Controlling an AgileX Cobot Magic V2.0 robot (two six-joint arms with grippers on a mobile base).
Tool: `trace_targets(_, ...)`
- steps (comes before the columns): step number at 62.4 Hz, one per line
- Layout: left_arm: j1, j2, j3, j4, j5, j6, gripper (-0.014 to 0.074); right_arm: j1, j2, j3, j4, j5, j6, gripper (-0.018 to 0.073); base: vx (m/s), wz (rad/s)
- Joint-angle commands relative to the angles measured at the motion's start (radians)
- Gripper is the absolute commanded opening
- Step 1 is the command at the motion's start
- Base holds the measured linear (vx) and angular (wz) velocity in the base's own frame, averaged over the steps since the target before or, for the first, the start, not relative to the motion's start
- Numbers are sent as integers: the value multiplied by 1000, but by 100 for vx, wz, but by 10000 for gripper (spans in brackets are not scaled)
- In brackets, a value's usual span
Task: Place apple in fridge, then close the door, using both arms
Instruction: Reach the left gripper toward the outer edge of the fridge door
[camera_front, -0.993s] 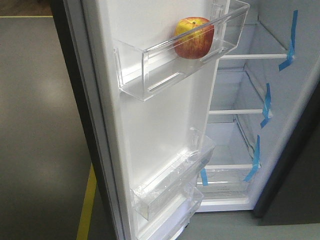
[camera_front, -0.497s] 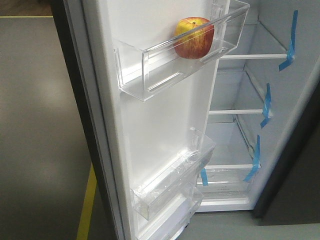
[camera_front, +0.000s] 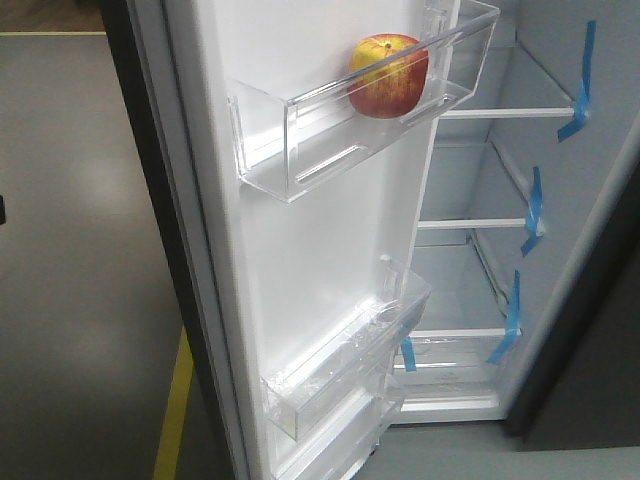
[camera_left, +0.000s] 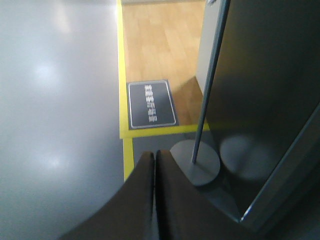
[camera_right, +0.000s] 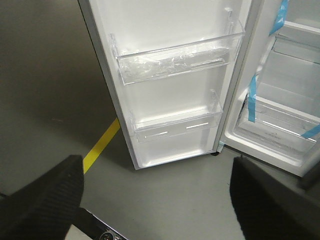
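The apple (camera_front: 388, 76), red and yellow, rests in the top clear bin (camera_front: 300, 150) of the open door (camera_front: 300, 260). To the right, the fridge (camera_front: 480, 180) shows its white inside, with glass shelves and blue tape strips. Neither gripper shows in the front view. In the left wrist view my left gripper (camera_left: 155, 156) is shut with nothing in it, hanging over grey floor. My right gripper (camera_right: 157, 197) is open and empty, low before the door (camera_right: 170, 100) and its lower bins. The fridge (camera_right: 280, 120) lies to that gripper's right.
A yellow floor line (camera_front: 172, 410) runs left of the door. In the left wrist view, a pole on a round base (camera_left: 196, 167) stands beside a dark grey panel (camera_left: 265, 75). A dark floor sign (camera_left: 151, 104) lies on wood flooring beyond.
A small dark shape has appeared at the left edge of the front view. The apple, door and fridge have not moved.
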Motion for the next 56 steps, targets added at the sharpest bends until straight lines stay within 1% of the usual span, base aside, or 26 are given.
trace_targets(1,1,46,-35,-6,-105,-2,-6,-2,19,-22,0,-62,0,572,0,0)
trace_targets(6,1,98,-36,-6,-123,-2,-6,-2,19,-22,0,-61,0,572,0,0)
trace_targets(9,1,133,-49,-5,-108,1,-6,-2,19,-22,0,-61,0,572,0,0)
trace_targets(13,1,192,-101,-5,-23,17,-6,-2,19,-22,0,-61,0,572,0,0)
trace_targets(21,1,308,-219,-5,133,19,-6,-2,19,-22,0,-61,0,572,0,0)
trace_targets(27,1,393,-309,-6,190,24,-6,-2,19,-22,0,-61,0,572,0,0)
trace_targets(35,1,488,-399,-17,232,30,-6,-2,19,-22,0,-61,0,572,0,0)
trace_targets(39,1,539,-445,-44,239,59,-6,-2,19,-22,0,-61,0,572,0,0)
trace_targets(41,1,564,-468,-71,247,80,-6,-2,19,-22,0,-61,0,572,0,0)
trace_targets(49,1,659,-556,-213,272,197,-6,-2,19,-22,0,-61,0,572,0,0)
trace_targets(53,1,704,-605,-289,293,235,-6,-2,19,-22,0,-61,0,572,0,0)
trace_targets(56,1,737,-639,-328,305,258,-6,-2,19,-22,0,-61,0,572,0,0)
